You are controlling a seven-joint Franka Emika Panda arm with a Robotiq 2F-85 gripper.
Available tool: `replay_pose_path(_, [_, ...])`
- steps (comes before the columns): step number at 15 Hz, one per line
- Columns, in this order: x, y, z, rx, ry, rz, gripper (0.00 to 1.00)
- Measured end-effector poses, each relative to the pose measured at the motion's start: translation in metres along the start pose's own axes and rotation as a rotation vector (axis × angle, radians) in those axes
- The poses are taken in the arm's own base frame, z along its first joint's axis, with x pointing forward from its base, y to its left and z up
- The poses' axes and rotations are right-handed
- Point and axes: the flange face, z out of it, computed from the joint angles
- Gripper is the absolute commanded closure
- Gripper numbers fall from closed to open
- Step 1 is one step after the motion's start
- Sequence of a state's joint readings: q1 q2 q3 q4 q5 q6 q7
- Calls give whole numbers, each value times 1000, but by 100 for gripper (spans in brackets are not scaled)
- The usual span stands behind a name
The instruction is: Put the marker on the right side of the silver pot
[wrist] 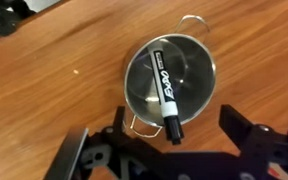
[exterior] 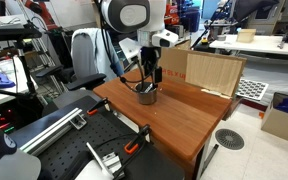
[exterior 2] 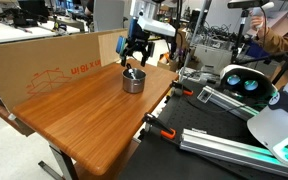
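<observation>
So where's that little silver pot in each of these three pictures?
Exterior view: the silver pot sits about dead centre, near the table's far edge.
Exterior view: the pot is slightly left of and above centre.
Wrist view: the pot fills the middle, holding the marker.
Shared landmark: the wooden table beneath it.
</observation>
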State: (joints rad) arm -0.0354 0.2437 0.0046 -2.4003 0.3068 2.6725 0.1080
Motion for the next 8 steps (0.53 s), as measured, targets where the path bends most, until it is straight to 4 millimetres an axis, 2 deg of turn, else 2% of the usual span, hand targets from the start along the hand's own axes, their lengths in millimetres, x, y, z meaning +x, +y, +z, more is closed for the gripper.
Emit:
replay_pose_path(1, [2,0,2,-1,-2,1,0])
replay_pose_path(2, [3,-1,4,-1,-4,1,25])
replay_pose_path(4, [6,-1,7,-2,-6,2,34])
replay_pose_path(8, [9,-1,8,-2,-3,4,66])
